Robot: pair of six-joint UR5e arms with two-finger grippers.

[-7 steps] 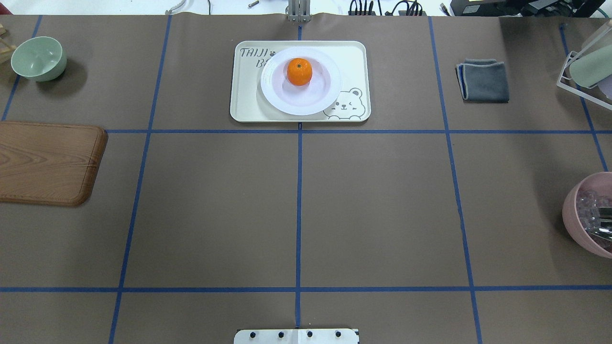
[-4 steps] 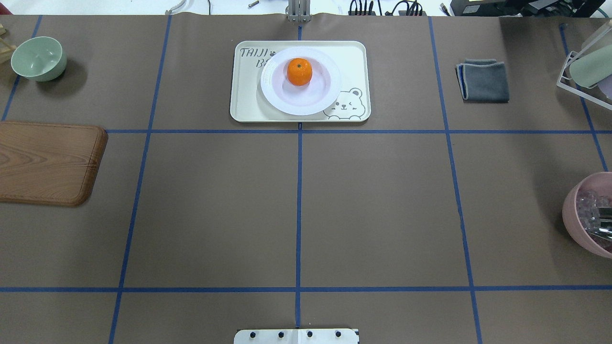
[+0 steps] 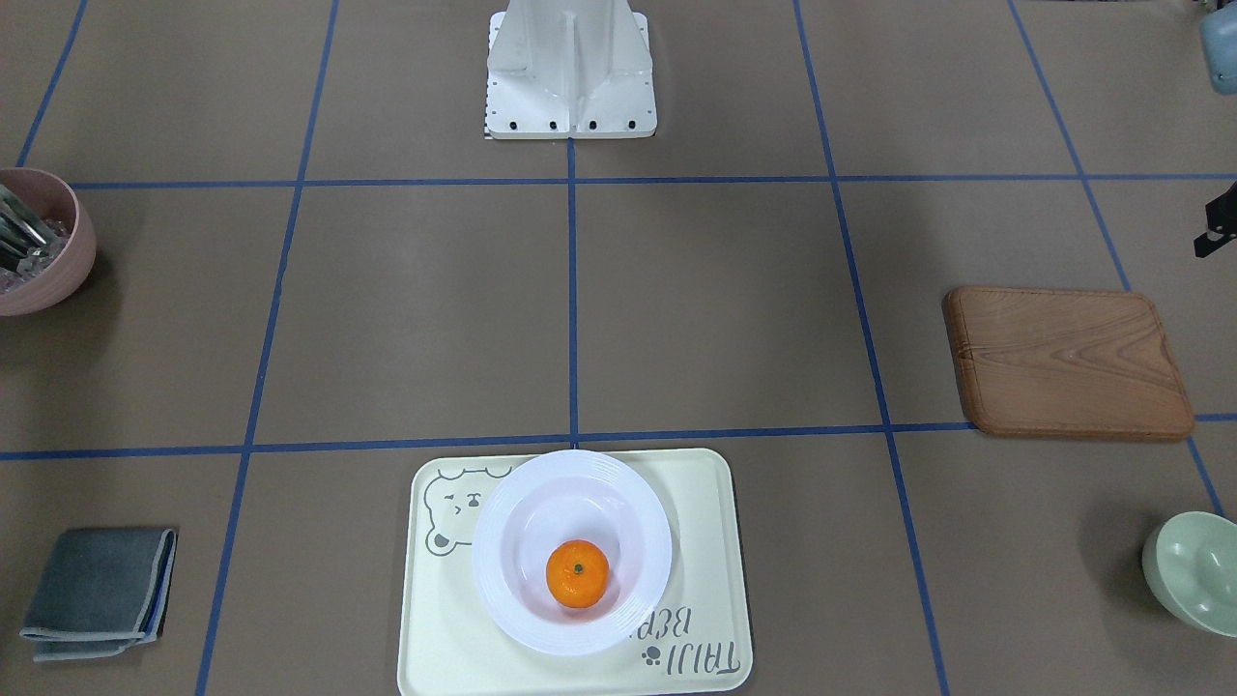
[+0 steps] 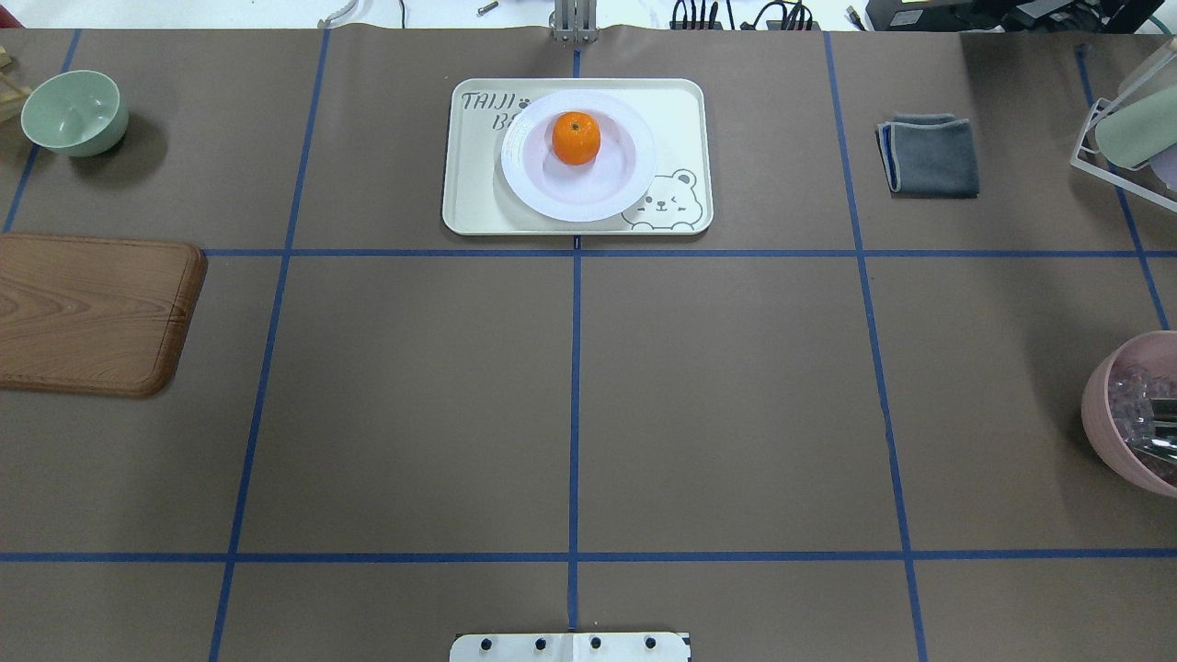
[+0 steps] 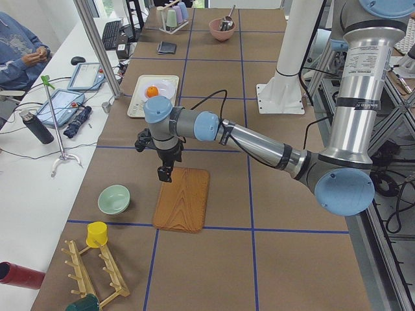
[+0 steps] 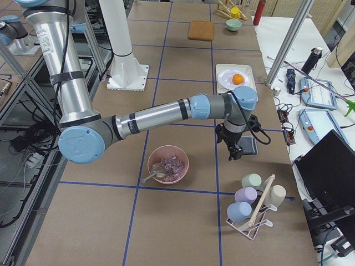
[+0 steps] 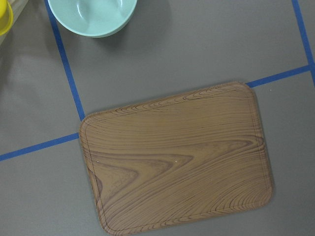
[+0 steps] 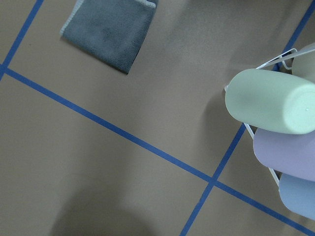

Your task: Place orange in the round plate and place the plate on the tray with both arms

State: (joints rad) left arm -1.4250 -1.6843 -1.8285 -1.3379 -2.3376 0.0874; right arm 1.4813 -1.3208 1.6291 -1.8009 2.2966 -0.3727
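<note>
Two arms are up off the table, both well away from the tray (image 4: 474, 184), and the job looks done to me: the orange (image 4: 577, 138) sits in the plate (image 4: 552, 198), a bit off the plate's middle, and the plate rests flat inside the tray, covering part of its lettering. The left gripper (image 5: 165, 173) hangs over the board (image 4: 92, 313), far out on the robot's left of the tray, with nothing in it that I can make out. Its jaws stand wide open, though only the side view catches it properly. The right gripper (image 6: 236, 152) hovers far out on the tray's other side, over bare table between the cloth (image 4: 931, 154) and the cup rack, and its jaws are wide open too. It seems to carry nothing. What could go wrong from here is mostly a careless swing home. A low sweep by the left arm might clip the board or the green bowl (image 4: 74, 112), which stands further from the tray than the board. The right arm could catch the cup rack (image 6: 252, 205) or the pink bowl (image 4: 1136, 414). Any knock to the tray would likely set the orange rolling around the plate, though the deep rim should keep it in. By my count: one orange, one plate, one tray, two arms, two bowls, one board, one cloth.
</note>
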